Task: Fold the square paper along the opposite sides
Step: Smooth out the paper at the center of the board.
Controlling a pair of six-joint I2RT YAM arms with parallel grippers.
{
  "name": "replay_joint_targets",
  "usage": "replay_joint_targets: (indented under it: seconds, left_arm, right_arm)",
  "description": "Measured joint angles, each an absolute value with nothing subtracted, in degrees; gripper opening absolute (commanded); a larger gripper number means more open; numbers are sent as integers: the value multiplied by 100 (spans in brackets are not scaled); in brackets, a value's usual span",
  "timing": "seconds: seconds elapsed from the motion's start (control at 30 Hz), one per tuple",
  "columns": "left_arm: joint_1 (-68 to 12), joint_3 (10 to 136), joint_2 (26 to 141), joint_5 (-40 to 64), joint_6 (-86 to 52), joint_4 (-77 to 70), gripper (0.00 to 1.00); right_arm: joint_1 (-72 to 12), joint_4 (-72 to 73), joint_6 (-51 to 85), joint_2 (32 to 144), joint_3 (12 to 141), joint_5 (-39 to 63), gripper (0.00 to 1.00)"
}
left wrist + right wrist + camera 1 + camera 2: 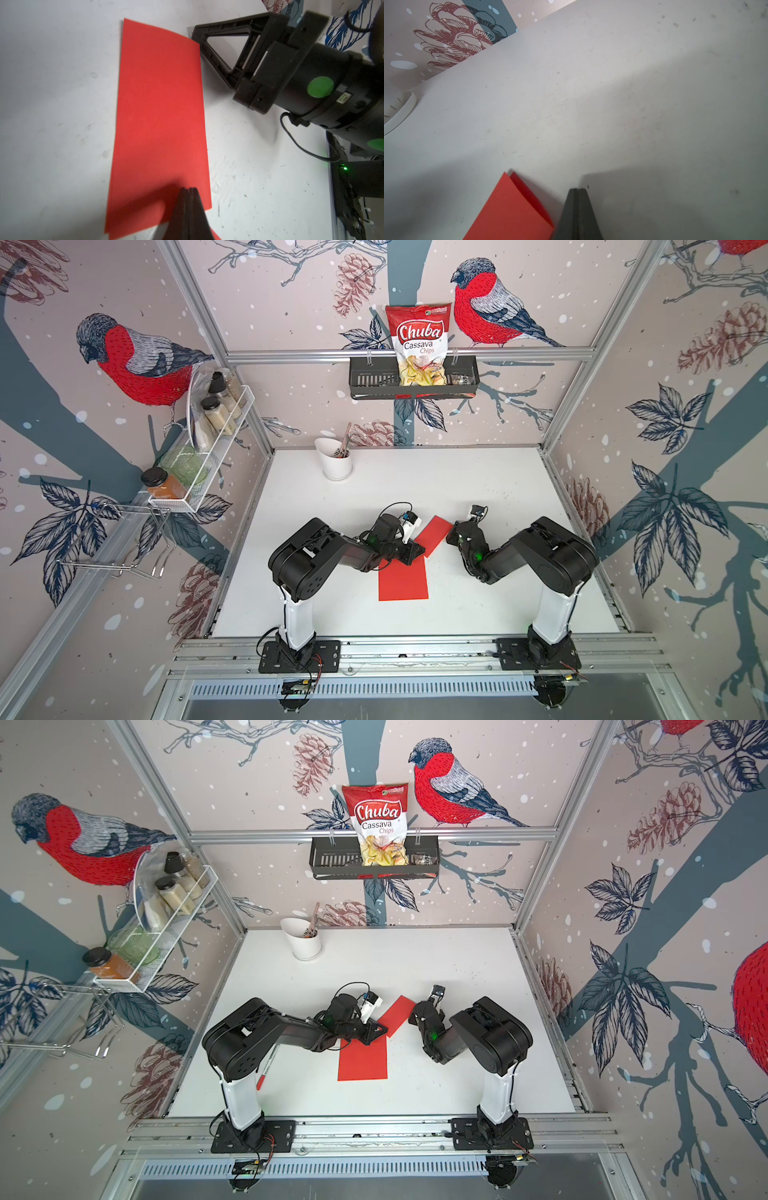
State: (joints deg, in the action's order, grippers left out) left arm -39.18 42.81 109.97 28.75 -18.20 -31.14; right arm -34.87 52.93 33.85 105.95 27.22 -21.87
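From where I stand, the folded red paper (434, 533) lies slanted at the middle of the table (478, 489), with a second red sheet (403, 583) flat at its 7 o'clock. Only the right wrist view shows the paper (508, 212) as two layers splitting at a corner, the right gripper (578, 190) pinched tight on bare table just beside it, holding nothing. The left wrist view shows the left gripper (188, 190) with its tips pressed together over the strip's near end, clamping nothing I can see. In a top view, a pen (268, 1065) lies at 8 o'clock, hidden by the left arm in the twin view. At 11 o'clock, a white cup (337, 464) holds utensils (343, 448). Past 12 o'clock, a black basket (374, 379) carries a chips bag (419, 339). At 10 o'clock, a wire rack (220, 456) holds spice jars (216, 406), a green glass bowl (185, 464) and an orange jar (160, 485).
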Motion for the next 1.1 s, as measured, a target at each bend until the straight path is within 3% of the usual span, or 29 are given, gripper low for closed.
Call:
replay_joint_targets:
  seconds: [0.27, 0.67, 1.1]
  left_arm:
    - [-3848, 4989, 11303, 2908, -1850, -2626, 0]
    - [-3649, 4364, 10884, 2552, -2526, -2877, 0]
    - [-3542, 4154, 10726, 2528, -2703, -2950, 0]
  right_arm:
    - [-3476, 6628, 2071, 9896, 2226, -937, 0]
    - [-3551, 7024, 2117, 11091, 2928, 346, 0]
    - [-3970, 7081, 1959, 11592, 2864, 263, 0]
